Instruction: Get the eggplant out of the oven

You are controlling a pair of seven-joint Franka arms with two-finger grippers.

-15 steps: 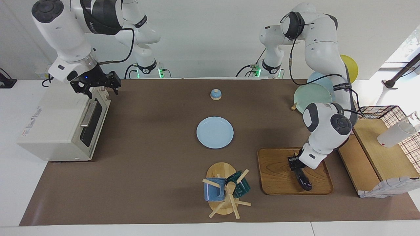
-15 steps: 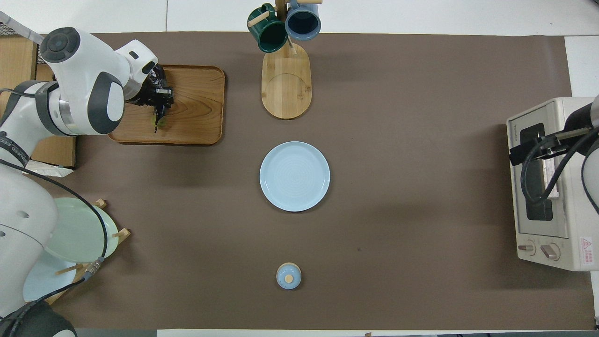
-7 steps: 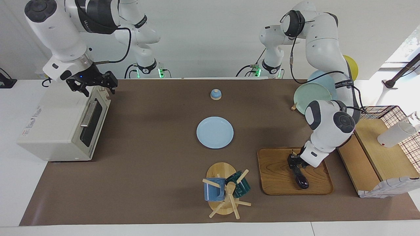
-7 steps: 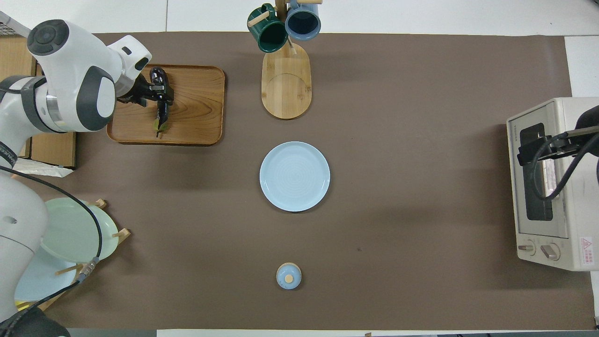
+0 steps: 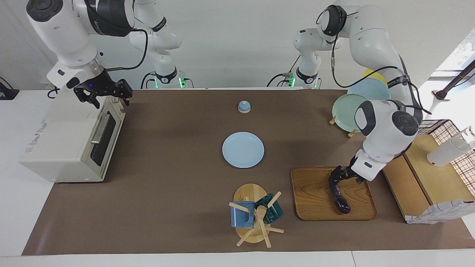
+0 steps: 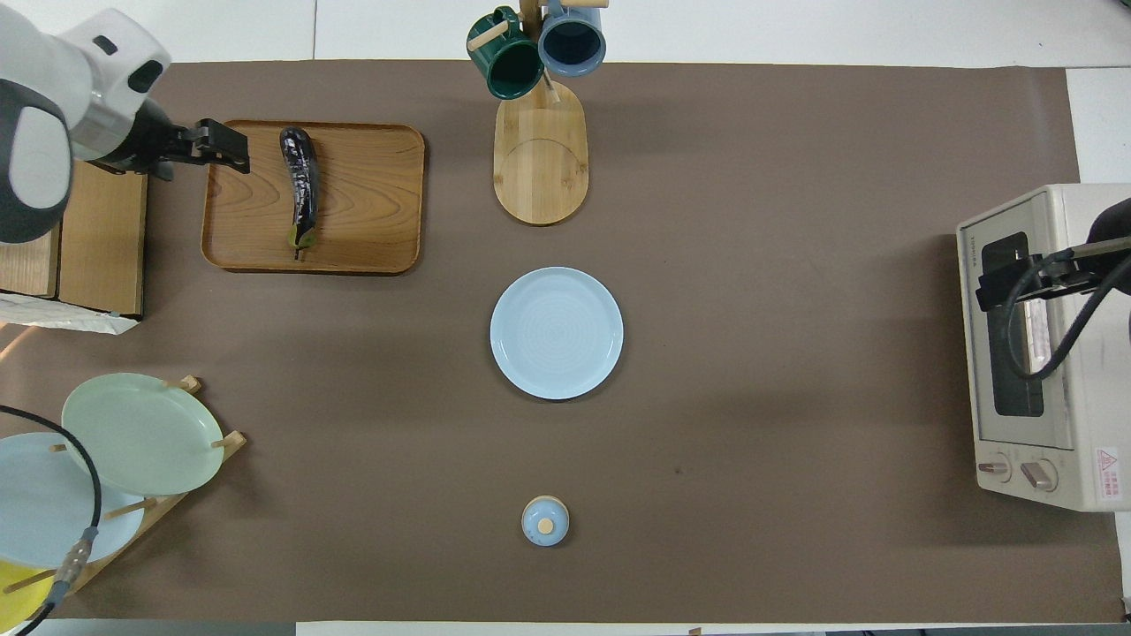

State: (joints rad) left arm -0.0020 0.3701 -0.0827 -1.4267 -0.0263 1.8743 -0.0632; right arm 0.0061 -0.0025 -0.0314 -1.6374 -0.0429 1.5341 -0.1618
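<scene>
The slim dark purple eggplant (image 5: 339,198) lies on a wooden tray (image 5: 315,193) toward the left arm's end of the table; it also shows in the overhead view (image 6: 300,181) on the tray (image 6: 371,203). My left gripper (image 5: 343,175) is open and empty, raised over the tray's edge beside the eggplant, and shows apart from it in the overhead view (image 6: 225,148). The cream-white oven (image 5: 63,141) stands at the right arm's end with its dark glass door shut (image 6: 1043,353). My right gripper (image 5: 105,93) is open and empty above the oven's top front edge.
A light blue plate (image 5: 243,150) lies mid-table. A mug tree (image 5: 254,215) with two mugs stands beside the tray. A small blue lidded pot (image 5: 243,106) sits nearer the robots. A plate rack (image 5: 352,107) and wooden shelf (image 5: 426,174) flank the left arm.
My left gripper let go of the eggplant and drew back off it toward the tray's edge; the eggplant now lies free on the tray. My right gripper shifted slightly above the oven.
</scene>
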